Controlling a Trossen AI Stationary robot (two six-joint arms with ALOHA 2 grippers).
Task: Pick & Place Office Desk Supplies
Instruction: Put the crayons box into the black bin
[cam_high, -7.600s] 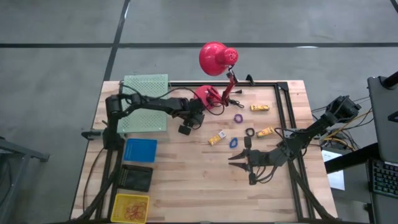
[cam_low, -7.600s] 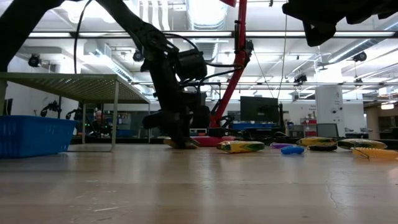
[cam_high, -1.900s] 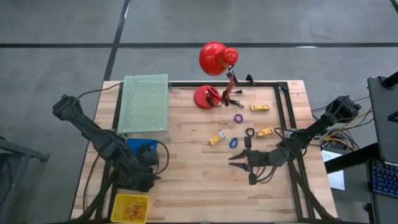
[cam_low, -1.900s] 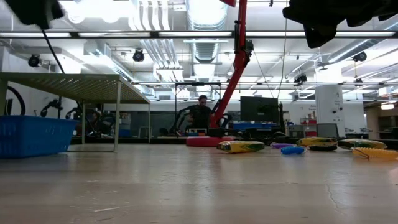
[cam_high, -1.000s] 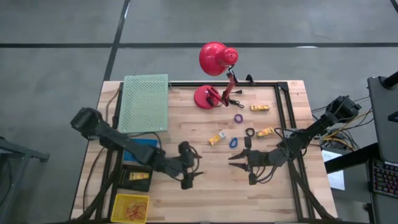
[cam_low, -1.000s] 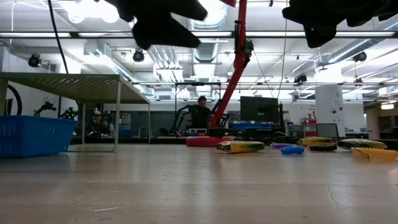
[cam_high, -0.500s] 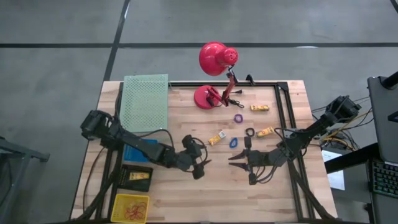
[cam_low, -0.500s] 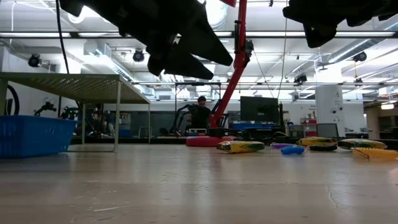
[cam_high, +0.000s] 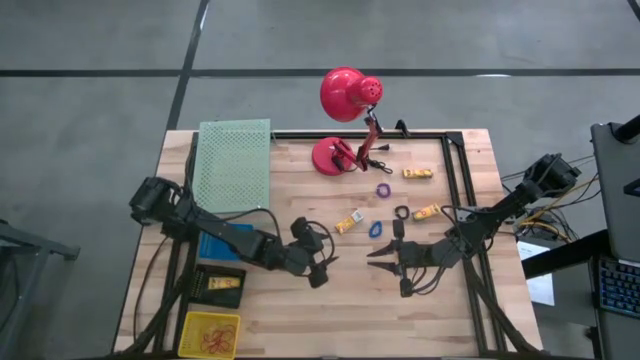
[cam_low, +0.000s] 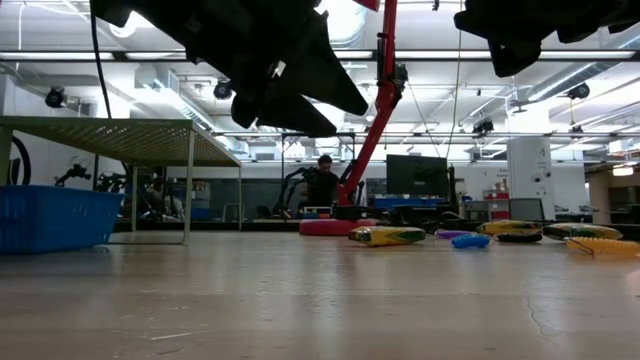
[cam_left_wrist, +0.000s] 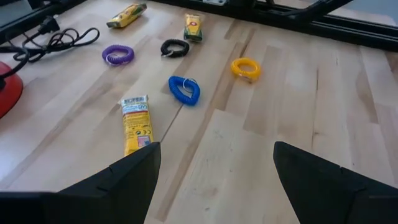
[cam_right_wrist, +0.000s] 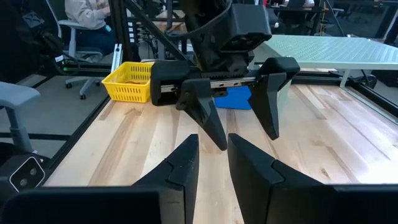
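1. A wooden surface (cam_high: 300, 300) seen from above carries scattered office supplies, with a dark robot arm reaching in from each side.
2. The left hand (cam_high: 322, 266) hangs over the middle of the surface, its two fingers spread wide apart and holding nothing.
3. The right hand (cam_high: 381, 260) hangs above the wood towards the right edge, its fingers close together with only a narrow gap, and empty.
4. Between the two hands and the far edge lie the supplies: a yellow packet (cam_left_wrist: 134, 123), a blue ring (cam_left_wrist: 185, 89), a purple ring (cam_left_wrist: 118, 54), a black ring (cam_left_wrist: 174, 47) and an orange ring (cam_left_wrist: 245, 67).
5. Two more yellow packets (cam_high: 419, 173) lie nearer the far right corner.
6. A red desk lamp (cam_high: 345, 97) stands at the far edge.
7. Along the left edge sit a green mesh tray (cam_high: 233, 165), a blue bin (cam_high: 212, 246) and a yellow basket (cam_high: 208, 333).
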